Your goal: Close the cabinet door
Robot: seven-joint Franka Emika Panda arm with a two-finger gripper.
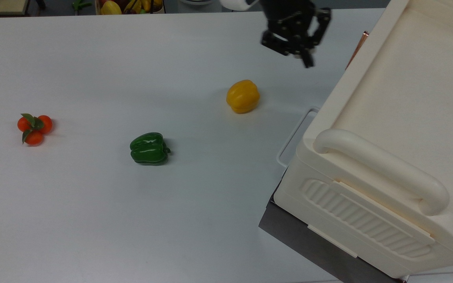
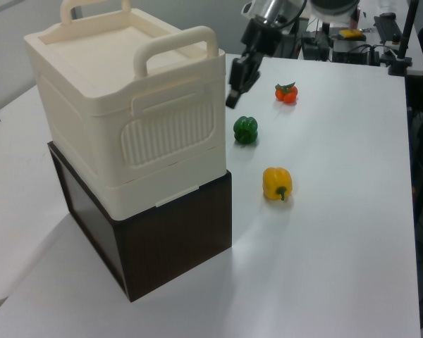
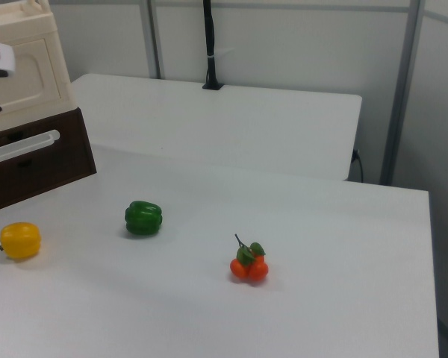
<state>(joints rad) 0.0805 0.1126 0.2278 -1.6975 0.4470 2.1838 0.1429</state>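
The cream cabinet (image 1: 403, 102) sits on a dark base (image 2: 176, 232) at the top view's right. In the right view the cabinet door (image 3: 21, 73) lies flush against the cabinet front. Its copper handle (image 1: 363, 38) peeks out at the cabinet's far edge. My gripper (image 1: 307, 61) hangs above the table to the top view's left of that handle, apart from it, shut with nothing held. In the left view the gripper (image 2: 232, 101) points down just right of the cabinet's corner.
A yellow pepper (image 1: 243, 96) lies near the cabinet, a green pepper (image 1: 149, 148) mid-table, and a cluster of orange fruits (image 1: 34, 127) at the top view's left. A white bar handle (image 1: 295, 135) juts from the dark base.
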